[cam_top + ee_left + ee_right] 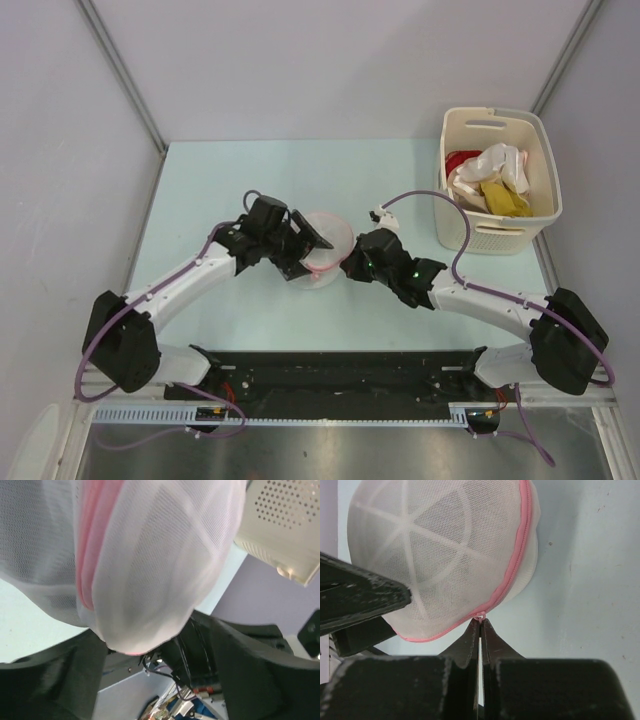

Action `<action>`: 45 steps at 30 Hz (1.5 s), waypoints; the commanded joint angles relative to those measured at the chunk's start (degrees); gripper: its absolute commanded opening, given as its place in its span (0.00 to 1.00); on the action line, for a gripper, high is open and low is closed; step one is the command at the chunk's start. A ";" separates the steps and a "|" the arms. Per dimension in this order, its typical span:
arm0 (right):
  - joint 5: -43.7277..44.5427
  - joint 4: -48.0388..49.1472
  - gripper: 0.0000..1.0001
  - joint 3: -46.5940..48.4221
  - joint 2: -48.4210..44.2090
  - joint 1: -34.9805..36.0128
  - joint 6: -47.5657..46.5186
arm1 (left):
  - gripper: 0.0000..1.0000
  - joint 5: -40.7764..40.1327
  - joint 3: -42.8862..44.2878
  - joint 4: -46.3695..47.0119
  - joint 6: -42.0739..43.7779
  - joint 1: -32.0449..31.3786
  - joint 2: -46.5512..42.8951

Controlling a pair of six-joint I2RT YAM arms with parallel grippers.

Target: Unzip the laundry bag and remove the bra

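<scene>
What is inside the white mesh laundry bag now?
Through the laundry bag only white ribs and grey shade show. Its pink zipper looks closed, so any contents are hidden.

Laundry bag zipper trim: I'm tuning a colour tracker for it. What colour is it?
Pink; the zipper trim shows best in the right wrist view.

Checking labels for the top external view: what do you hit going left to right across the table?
left end effector → laundry bag → right end effector → basket, holding clothes
</scene>
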 commanded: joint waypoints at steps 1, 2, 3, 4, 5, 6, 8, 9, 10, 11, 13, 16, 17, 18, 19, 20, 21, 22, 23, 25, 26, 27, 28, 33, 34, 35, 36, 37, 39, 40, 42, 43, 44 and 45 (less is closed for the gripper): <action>0.65 0.71 0.00 2.02 -0.73 0.41 0.53 | 0.75 -4.64 3.71 1.40 -0.09 -0.65 2.39; 0.65 0.71 0.00 1.93 -0.73 0.41 0.53 | 0.67 -4.90 4.15 1.32 0.08 -0.65 2.83; 0.65 0.62 0.00 1.93 -0.73 0.41 0.44 | 0.62 -4.82 4.33 1.23 0.08 -0.65 3.27; 0.56 0.45 0.00 2.02 -0.90 0.41 0.53 | 0.57 -4.38 4.42 1.14 0.34 -0.65 3.88; 0.56 0.36 0.00 1.93 -1.16 0.41 0.44 | 0.41 -4.55 4.77 0.79 0.61 -0.74 4.15; 0.65 0.10 0.00 2.02 -1.43 0.41 0.09 | 0.32 -4.29 4.94 0.35 0.96 -0.56 4.32; 1.44 -1.22 0.00 2.02 -1.87 -0.38 -0.52 | 0.00 -3.85 5.56 0.08 2.19 -0.30 4.33; 1.79 -1.83 0.00 2.02 -2.30 -0.90 -1.05 | 0.00 -2.81 5.73 -0.09 3.67 0.57 4.33; 2.14 -3.32 0.00 2.02 -2.74 -1.69 -2.18 | 0.00 -2.27 6.00 -0.27 4.73 1.19 4.33; 2.32 -3.94 0.00 1.93 -2.75 -3.35 -3.33 | 0.00 -1.49 6.43 -0.18 6.05 1.81 4.15; 2.84 -5.17 0.00 1.84 -2.92 -5.47 -7.44 | 0.00 1.14 7.14 -0.97 10.70 4.44 4.41; 2.33 -6.14 0.00 1.67 -2.84 -10.56 -10.54 | 0.00 7.19 8.63 -0.26 18.79 7.96 5.99; 1.71 -5.97 0.00 1.75 -2.84 -11.97 -11.94 | 0.00 8.53 10.11 -1.92 20.46 8.75 6.61; 0.92 -5.71 0.00 1.76 -2.66 -14.33 -12.56 | 0.01 10.28 10.74 -2.02 24.13 9.71 8.26; -1.52 -4.58 0.00 1.76 -2.05 -15.48 -12.83 | 0.00 11.61 11.62 -2.72 25.56 9.98 8.98; -2.94 -3.78 0.00 1.67 -1.78 -16.02 -13.18 | 0.00 14.32 12.93 -2.73 26.79 10.07 10.03; -4.17 -2.73 0.00 1.67 -1.52 -16.11 -13.18 | 0.01 15.30 13.64 -2.64 28.54 10.16 11.69; -6.45 -0.98 0.00 1.67 -1.34 -15.59 -13.10 | 0.00 15.83 14.34 -2.47 29.08 10.16 12.84; -7.08 -0.35 0.00 1.67 -1.17 -14.80 -12.57 | 0.00 16.62 16.00 -1.60 29.43 10.16 13.72; -6.22 -0.34 0.00 1.93 -1.34 -11.21 -10.91 | 0.00 16.54 18.29 -0.10 30.31 10.16 16.26; -5.16 -0.69 0.00 1.93 -1.69 -9.54 -9.94 | 0.00 16.02 21.18 -0.01 30.93 10.16 17.32; -3.93 -1.22 0.00 1.84 -2.04 -8.13 -7.67 | 0.00 14.10 23.29 -0.96 32.32 10.25 18.73; -1.40 -1.83 0.00 1.93 -2.31 -4.72 -6.60 | 0.01 13.21 25.58 -2.97 33.47 10.16 21.52; 6.17 -1.32 0.00 1.84 -2.93 1.55 1.66 | 0.89 12.24 37.55 -11.16 39.27 10.25 26.65; 7.23 -1.05 0.00 1.93 -2.92 2.08 3.76 | 0.97 10.49 37.90 -12.47 39.80 10.34 25.87; 8.02 -0.70 0.00 1.93 -2.66 2.86 4.13 | 1.00 8.74 38.25 -13.09 40.33 10.51 23.51; 8.64 0.61 0.00 1.93 -2.31 2.96 4.48 | 1.00 5.15 38.34 -13.80 41.47 10.60 21.92; 8.65 1.23 0.00 1.93 -2.13 2.87 5.01 | 1.00 3.64 38.26 -15.37 41.91 10.86 20.43; 8.04 3.68 0.00 1.93 -1.61 2.87 4.40 | 1.00 -0.57 37.21 -16.79 42.01 11.30 15.51; 7.60 4.22 0.00 2.02 -1.52 2.61 4.31 | 1.00 -1.29 35.03 -16.88 41.75 11.48 13.92; 6.54 4.66 0.00 2.02 -1.08 1.91 4.22 | 0.98 -0.69 31.68 -15.39 40.08 11.57 8.65; 6.36 4.66 0.00 1.93 -0.82 1.65 4.22 | 0.95 3.93 27.49 -12.34 39.29 11.48 7.24; 6.28 4.66 0.00 2.02 -0.73 1.56 4.22 | 0.93 6.76 25.44 -10.31 37.80 11.48 6.18; 6.10 4.40 0.00 2.02 -0.64 1.47 4.22 | 0.92 9.22 23.60 -8.55 37.18 11.39 5.13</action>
